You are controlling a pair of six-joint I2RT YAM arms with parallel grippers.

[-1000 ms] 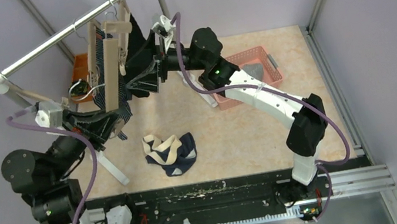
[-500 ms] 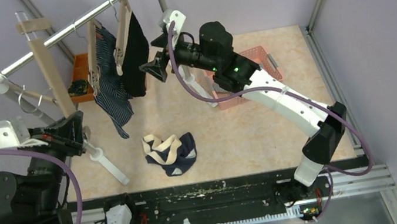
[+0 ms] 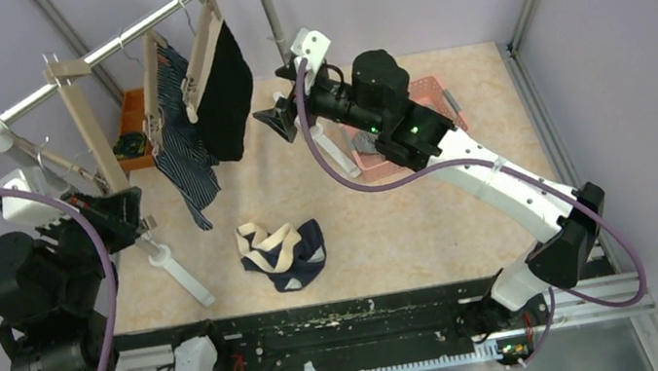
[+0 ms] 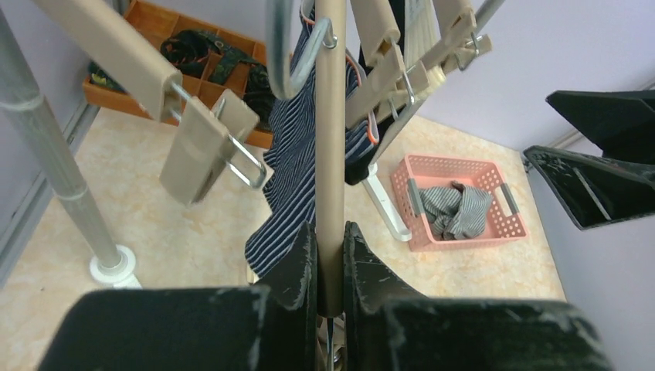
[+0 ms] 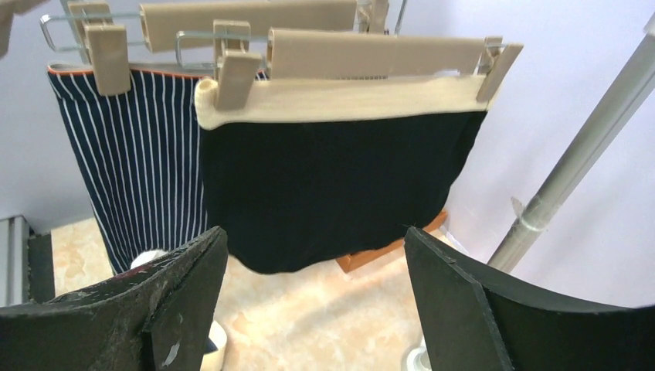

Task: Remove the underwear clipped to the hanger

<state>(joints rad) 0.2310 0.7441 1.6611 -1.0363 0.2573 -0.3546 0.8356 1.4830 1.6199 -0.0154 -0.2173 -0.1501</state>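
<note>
The left gripper (image 4: 330,259) is clamped tight on the bar of a wooden hanger (image 4: 330,139), off to one side. The black underwear (image 5: 332,185) hangs clipped by its beige waistband, which runs crosswise, dead ahead of the right gripper (image 5: 313,247). That one's spread wide, holding nothing. Right arm's clearly nearer, I'd say.

The striped underwear (image 5: 131,154) — partly hidden behind the black underwear (image 5: 332,185).

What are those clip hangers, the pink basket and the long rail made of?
The hangers look like matte beige plastic or painted wood; their clips carry shiny metal wire. The pink basket seems moulded plastic, given its perforated walls. The rail looks like glossy metal tube.
</note>
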